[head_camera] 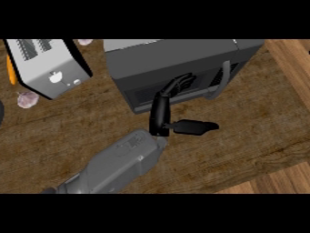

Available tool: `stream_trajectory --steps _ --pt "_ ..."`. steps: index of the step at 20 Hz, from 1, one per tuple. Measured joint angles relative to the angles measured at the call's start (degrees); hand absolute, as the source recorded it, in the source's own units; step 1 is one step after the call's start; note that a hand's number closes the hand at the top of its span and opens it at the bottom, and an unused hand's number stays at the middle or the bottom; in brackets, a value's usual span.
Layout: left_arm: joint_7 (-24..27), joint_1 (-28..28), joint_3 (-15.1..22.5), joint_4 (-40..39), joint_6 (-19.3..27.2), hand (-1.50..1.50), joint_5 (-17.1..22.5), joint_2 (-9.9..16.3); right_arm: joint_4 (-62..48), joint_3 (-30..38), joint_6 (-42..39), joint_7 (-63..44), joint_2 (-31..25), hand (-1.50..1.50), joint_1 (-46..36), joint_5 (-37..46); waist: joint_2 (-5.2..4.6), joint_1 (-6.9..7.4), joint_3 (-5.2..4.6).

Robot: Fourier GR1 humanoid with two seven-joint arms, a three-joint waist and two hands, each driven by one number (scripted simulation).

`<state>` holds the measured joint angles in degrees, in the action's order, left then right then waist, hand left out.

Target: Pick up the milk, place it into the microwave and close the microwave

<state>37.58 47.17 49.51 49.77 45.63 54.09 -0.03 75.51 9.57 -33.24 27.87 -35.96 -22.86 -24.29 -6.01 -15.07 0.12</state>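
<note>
Milk not visible anywhere — judged already inside the microwave (pixel 177 68), whose door looks shut, so its axis and heading cannot be told. A carton would likely be light, stiff, a bit slick, best taken round its mid-body. One hand (pixel 162 111) — which side cannot be told — lies on the door front, fingers (pixel 182 84) extended beside the handle (pixel 219 79), thumb out, holding nothing. Toaster (pixel 47 66) sits left.

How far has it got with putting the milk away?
It looks nearly finished. No milk shows on the counter, so it is probably inside the microwave, though that is hidden. The left hand has straight fingers against the door, beside the handle. The door looks shut or almost shut. What is left is likely only a last push and pulling the hand away.
</note>
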Motion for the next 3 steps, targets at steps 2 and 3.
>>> stream_trajectory --steps 2,3 --pt "0.5 0.1 0.1 -0.1 -0.1 -1.5 0.5 0.0 -0.9 0.2 -0.6 -0.7 -0.2 -1.5 -0.6 -1.2 -0.01 -0.02 0.0" --pt "0.7 0.1 0.2 -0.2 -0.2 -1.5 0.6 0.0 -1.2 0.3 -0.9 -1.1 -0.4 -1.5 -0.9 -1.7 -0.03 -0.03 0.01"
